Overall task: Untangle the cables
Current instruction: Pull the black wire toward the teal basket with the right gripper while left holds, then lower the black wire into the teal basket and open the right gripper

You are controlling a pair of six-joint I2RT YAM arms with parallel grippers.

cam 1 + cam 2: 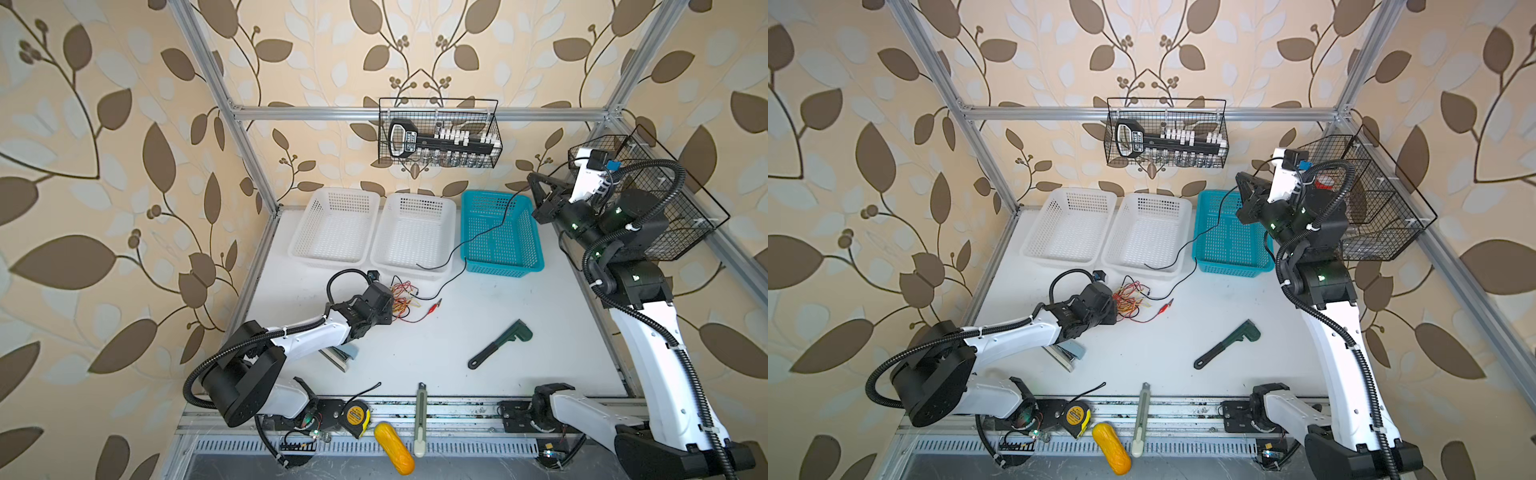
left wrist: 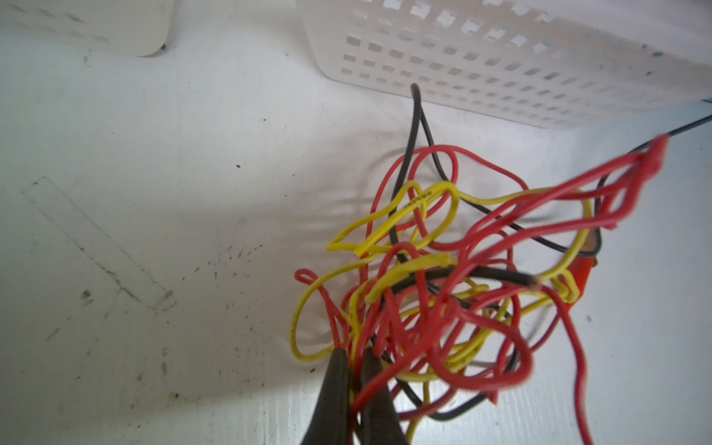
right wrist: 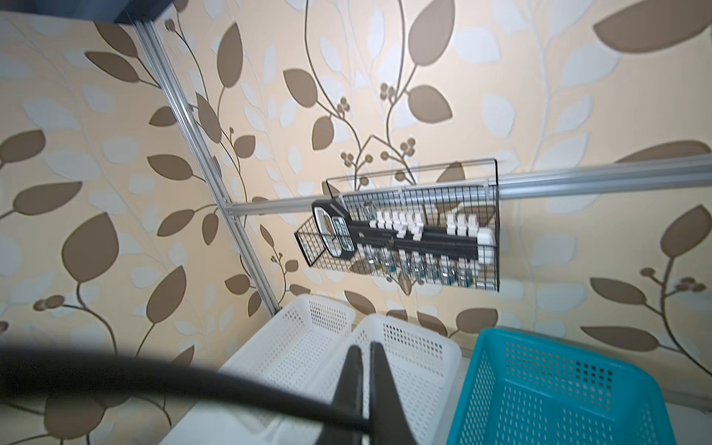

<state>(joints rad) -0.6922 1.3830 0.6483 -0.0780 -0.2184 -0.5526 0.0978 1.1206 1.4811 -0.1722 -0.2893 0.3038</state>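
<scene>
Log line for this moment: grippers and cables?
left gripper: shut on cable tangle, on table | right gripper: shut on black cable, raised | black cable: crosses teal basket to tangle | state: not untangled

Two white baskets (image 1: 335,226), one teal basket (image 1: 515,249), two wire baskets (image 1: 386,158) (one far, one right), one wrench (image 1: 500,344), one tape measure (image 1: 356,417), one utility knife (image 1: 420,419), two red clips (image 1: 432,306); the tangled cables (image 1: 405,299) cannot be counted.

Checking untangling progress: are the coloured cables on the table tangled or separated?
Tangled: the red, yellow and black cables loop through each other in one clump.
</scene>
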